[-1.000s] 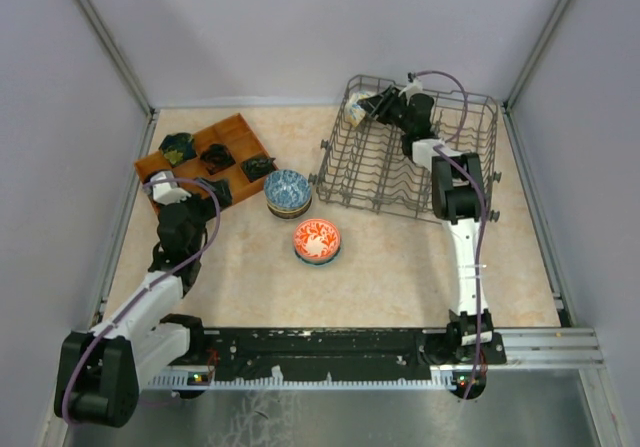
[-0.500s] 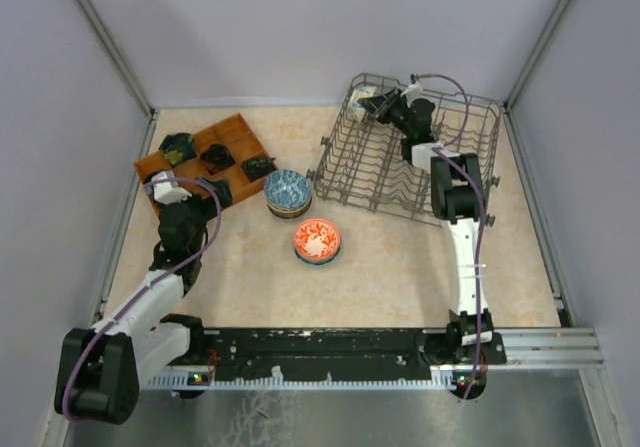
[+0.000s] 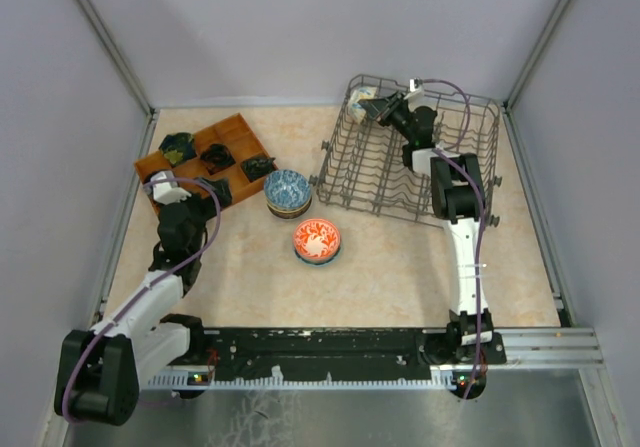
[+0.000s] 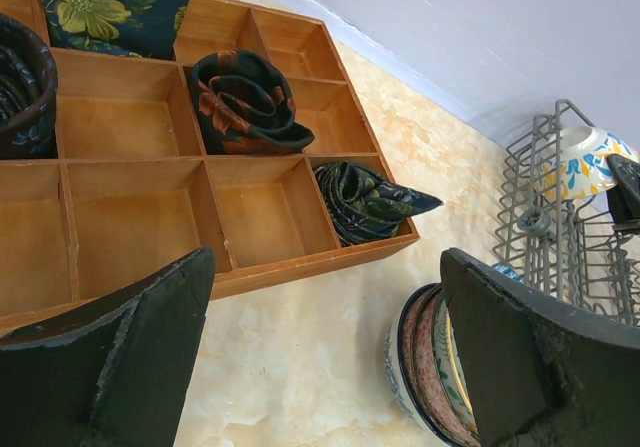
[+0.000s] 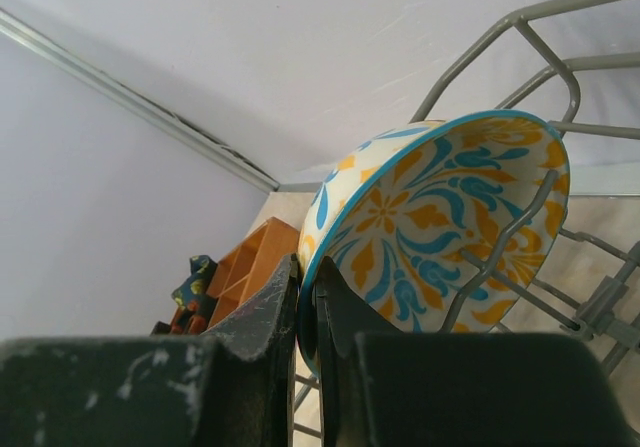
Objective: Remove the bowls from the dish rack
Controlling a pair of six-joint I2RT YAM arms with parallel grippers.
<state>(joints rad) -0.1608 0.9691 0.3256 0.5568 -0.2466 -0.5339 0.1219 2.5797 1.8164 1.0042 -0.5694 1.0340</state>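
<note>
Round glazed bowl (image 5: 425,217), grey wire rack (image 3: 368,174)

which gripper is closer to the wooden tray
Left. The left gripper hovers by the wooden tray; the right gripper is far off in the dish rack, holding a bowl.

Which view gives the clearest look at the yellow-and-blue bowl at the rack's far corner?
Right wrist: the yellow-and-blue bowl fills the frame, its rim pinched in the right tool. Top external shows it small, at the far corner of the dish rack; left wrist shows it distant, partly behind wires.
</note>
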